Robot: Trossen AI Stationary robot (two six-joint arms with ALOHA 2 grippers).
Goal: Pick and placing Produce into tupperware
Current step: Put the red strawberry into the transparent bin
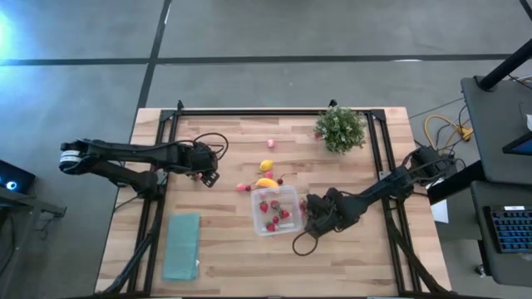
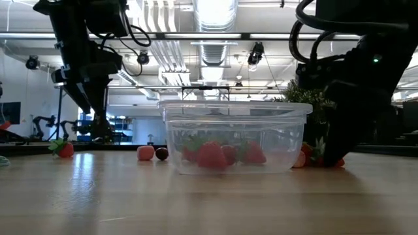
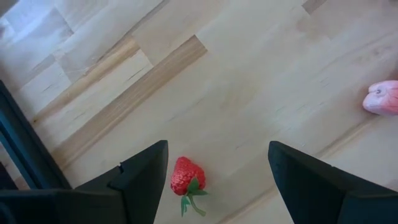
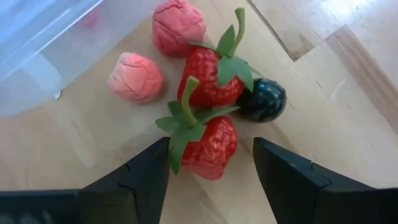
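While open, right pincer (image 4: 211,163) astride strawberry (image 4: 208,144)

Two dark, near-black jointed arms, both showing matte casings and slim tubular links. Left arm (image 1: 133,156) is carrying a white-grey band at its outer joint and black looping cable near the wrist. Right arm (image 1: 374,193) is trailing a black cable loop. Each claw is showing two flat, angular black fingers (image 4: 140,171).
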